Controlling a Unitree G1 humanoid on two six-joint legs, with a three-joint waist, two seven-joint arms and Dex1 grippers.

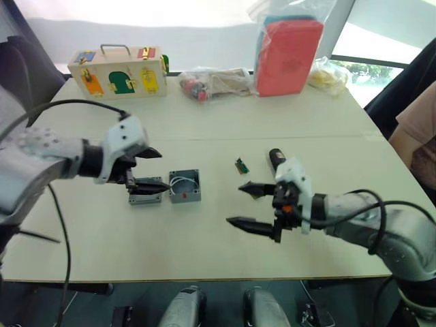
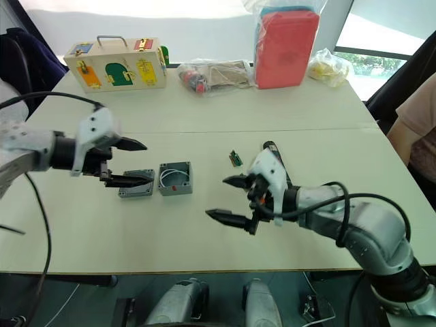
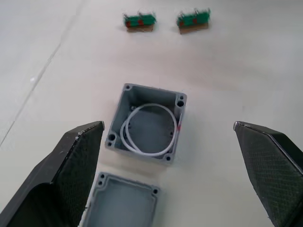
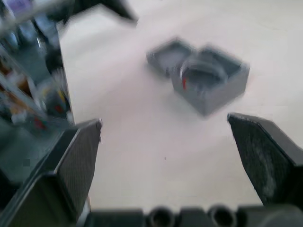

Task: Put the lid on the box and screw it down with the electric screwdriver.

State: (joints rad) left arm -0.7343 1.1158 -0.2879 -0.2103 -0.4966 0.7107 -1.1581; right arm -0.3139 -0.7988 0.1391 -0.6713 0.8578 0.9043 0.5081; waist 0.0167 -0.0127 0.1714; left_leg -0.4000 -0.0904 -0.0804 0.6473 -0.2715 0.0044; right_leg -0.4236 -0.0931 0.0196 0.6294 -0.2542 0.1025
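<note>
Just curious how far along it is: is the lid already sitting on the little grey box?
No, the lid lies flat on the table beside the box, which stands open with its white wire showing.

A pale table (image 1: pixel 225 122) stands before bright windows (image 1: pixel 381 34) on the far side, with a dark chair (image 1: pixel 20 65) at its far left.

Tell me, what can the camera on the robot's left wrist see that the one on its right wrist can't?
The left wrist view alone shows two small green connector pieces lying on the table beyond the box, plus the white wire coiled inside it and the screw holes in its corners. The right wrist view alone shows cluttered things off the table's edge. Both show the open box with the lid lying beside it, rim up, and each camera's own two black fingers spread wide.
</note>
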